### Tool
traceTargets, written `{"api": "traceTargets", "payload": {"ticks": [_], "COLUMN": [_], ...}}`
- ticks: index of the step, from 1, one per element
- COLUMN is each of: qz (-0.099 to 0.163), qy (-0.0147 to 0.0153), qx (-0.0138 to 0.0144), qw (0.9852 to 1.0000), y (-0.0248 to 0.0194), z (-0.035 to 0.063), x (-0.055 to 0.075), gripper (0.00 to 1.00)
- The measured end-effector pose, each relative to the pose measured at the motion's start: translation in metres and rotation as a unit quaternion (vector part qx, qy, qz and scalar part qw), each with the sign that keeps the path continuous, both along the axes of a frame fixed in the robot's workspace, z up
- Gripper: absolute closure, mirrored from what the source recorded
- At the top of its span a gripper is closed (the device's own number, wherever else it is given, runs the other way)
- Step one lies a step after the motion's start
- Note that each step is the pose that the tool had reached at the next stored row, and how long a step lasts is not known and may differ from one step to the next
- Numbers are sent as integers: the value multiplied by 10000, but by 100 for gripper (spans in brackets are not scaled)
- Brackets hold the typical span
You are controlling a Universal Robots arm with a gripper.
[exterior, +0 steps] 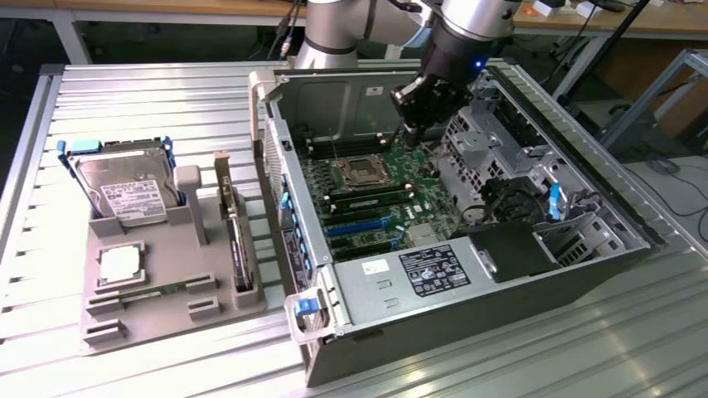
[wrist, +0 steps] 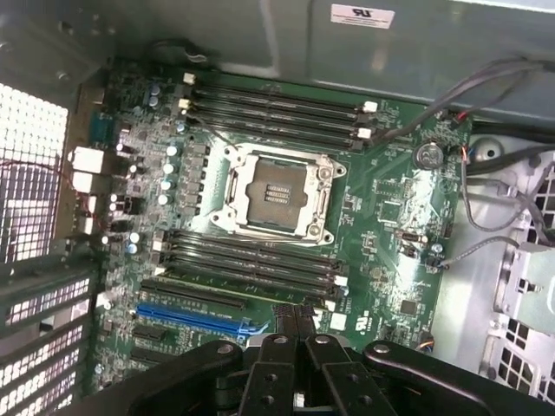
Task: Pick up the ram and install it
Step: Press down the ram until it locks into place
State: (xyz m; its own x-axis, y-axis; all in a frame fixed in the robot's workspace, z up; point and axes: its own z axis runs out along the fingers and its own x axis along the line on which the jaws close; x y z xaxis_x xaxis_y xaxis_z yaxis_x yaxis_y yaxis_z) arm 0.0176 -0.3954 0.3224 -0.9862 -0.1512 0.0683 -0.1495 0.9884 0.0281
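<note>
A thin green strip, apparently the ram, lies in the back one of the two ram slots of the grey parts tray at the exterior view's left. My gripper hangs inside the open computer case, over the far end of the green motherboard, well away from the tray. In the wrist view the black fingertips are pressed together and my gripper is shut with nothing between them. Beyond them lie the dark memory slots and the empty processor socket.
The tray also holds an upright hard drive, a square silver processor and an expansion card on edge. Case walls, drive cages and loose cables crowd the motherboard. Everything rests on a slatted metal table.
</note>
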Motion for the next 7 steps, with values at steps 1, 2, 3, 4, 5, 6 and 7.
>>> {"api": "traceTargets", "payload": {"ticks": [1, 2, 3, 4, 5, 6, 7], "qz": [-84, -199, -285, -347, -347, -348, -348], "qy": [-12, -30, -43, -53, -53, -53, -53], "qx": [0, 0, 0, 0, 0, 0, 0], "qw": [10000, 9998, 9996, 9994, 9994, 9994, 9994], "y": [0, 0, 0, 1, 1, 0, 0], "z": [-4, -11, -15, -17, -17, -16, -17], "x": [0, 0, 0, 0, 0, 0, 0], "gripper": [89, 89, 89, 89, 89, 89, 89]}}
